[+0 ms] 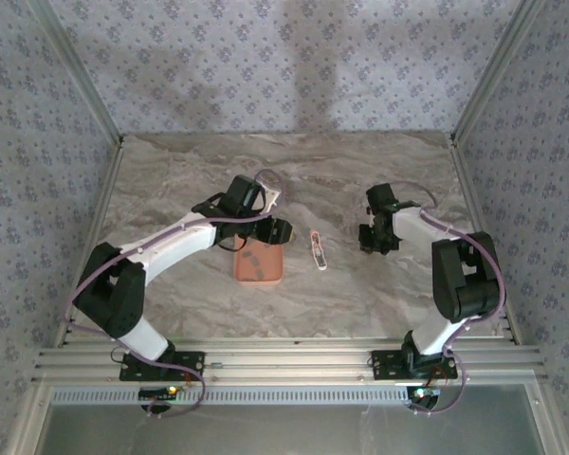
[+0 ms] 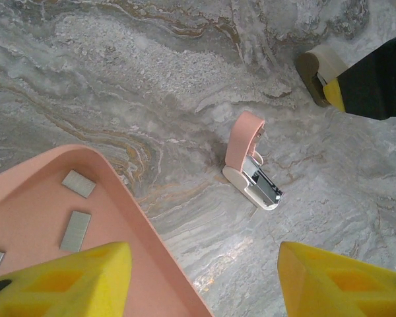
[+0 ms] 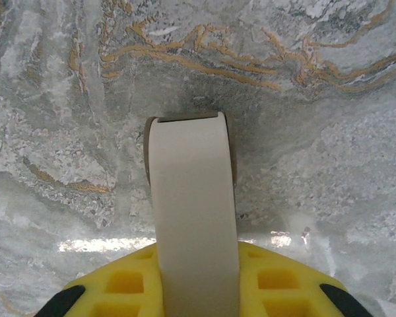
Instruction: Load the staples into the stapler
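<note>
While a tan stapler [image 3: 191, 198] is held in the right gripper [image 3: 198, 281], one of the staples [image 2: 76, 230] is best pinched by the empty, parted left gripper [image 2: 204, 284]

The bench [image 1: 171, 294] is grey-white marble with gold-brown veins. The rounded salmon-pink plastic tray [image 2: 160, 254] carries dull-grey metal staple strips [image 2: 75, 230]. The small open mini stapler [image 2: 243, 140] is pink over white; the other mini stapler [image 3: 193, 218] is cream, edged tan. The left hand [image 2: 204, 284] and right hand [image 3: 197, 290] have bright yellow pads [image 2: 336, 281]. The walls [image 1: 266, 66] wear a blue-grey floral print.
</note>
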Controlling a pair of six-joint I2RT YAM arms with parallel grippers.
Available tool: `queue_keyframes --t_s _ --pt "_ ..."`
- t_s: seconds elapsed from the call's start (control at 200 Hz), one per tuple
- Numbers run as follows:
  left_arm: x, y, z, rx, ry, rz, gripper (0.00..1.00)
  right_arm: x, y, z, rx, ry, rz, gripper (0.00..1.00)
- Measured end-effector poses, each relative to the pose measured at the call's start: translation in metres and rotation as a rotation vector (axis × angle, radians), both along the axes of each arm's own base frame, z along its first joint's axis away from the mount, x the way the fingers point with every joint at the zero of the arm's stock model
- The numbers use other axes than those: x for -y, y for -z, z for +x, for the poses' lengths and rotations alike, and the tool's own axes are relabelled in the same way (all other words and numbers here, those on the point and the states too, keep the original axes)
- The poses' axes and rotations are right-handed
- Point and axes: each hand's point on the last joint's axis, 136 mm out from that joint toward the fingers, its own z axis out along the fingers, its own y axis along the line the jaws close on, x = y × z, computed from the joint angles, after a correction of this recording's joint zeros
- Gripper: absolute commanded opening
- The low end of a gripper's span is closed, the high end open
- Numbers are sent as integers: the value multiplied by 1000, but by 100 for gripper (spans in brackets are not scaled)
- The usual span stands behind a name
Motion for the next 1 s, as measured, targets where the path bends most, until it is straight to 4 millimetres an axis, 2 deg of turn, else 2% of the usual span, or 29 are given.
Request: queue_keyframes --t_s 0.18,0.515,0.68,0.999 --pt "-1 1 -1 -2 -1 1 61 0 0 0 -2 2 11 25" --pt "1 -2 2 4 -8 -12 62 -2 -5 2 17 -2 19 43" --pt "3 -4 3 7 -18 -25 63 -2 -28 4 75 -5 34 45" --pt "5 -11 5 26 -18 -46 65 -17 -91 -2 246 -52 79 48"
